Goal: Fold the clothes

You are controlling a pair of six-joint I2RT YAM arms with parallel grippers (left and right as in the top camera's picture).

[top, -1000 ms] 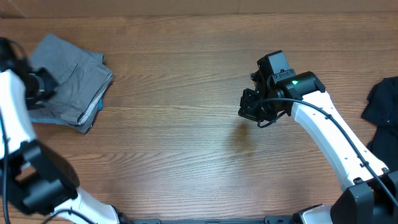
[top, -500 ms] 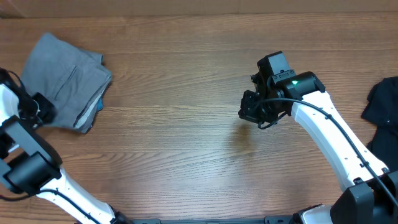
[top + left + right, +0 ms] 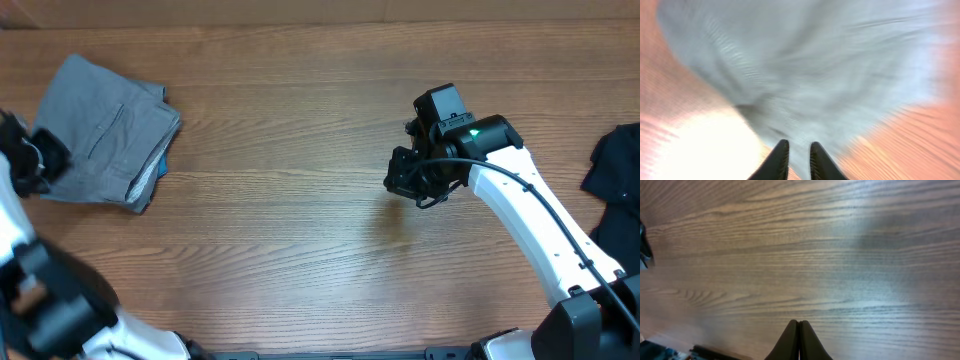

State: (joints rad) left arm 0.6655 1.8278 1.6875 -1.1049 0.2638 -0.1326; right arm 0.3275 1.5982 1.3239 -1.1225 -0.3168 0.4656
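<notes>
The grey shorts point(image 3: 105, 135) lie folded at the table's far left, a light-blue denim edge point(image 3: 152, 176) peeking out under their right side. My left gripper point(image 3: 35, 160) is at their left edge. In the blurred left wrist view its fingers point(image 3: 799, 145) stand a little apart over the grey cloth point(image 3: 805, 65), with cloth showing in the gap. A black garment point(image 3: 615, 170) lies crumpled at the right edge. My right gripper point(image 3: 403, 178) hovers right of the middle of the table, and in the right wrist view it point(image 3: 798, 322) is shut and holds nothing.
Bare wooden tabletop point(image 3: 290, 230) stretches between the folded pile and the right arm. The right arm's white link point(image 3: 530, 230) runs toward the front right corner. A dark scrap point(image 3: 644, 245) shows at the right wrist view's left edge.
My left arm pulled back from over the grey shorts to their left edge, and its jaws parted slightly. The pile's lower left part now lies tidier. The right arm stayed still.
</notes>
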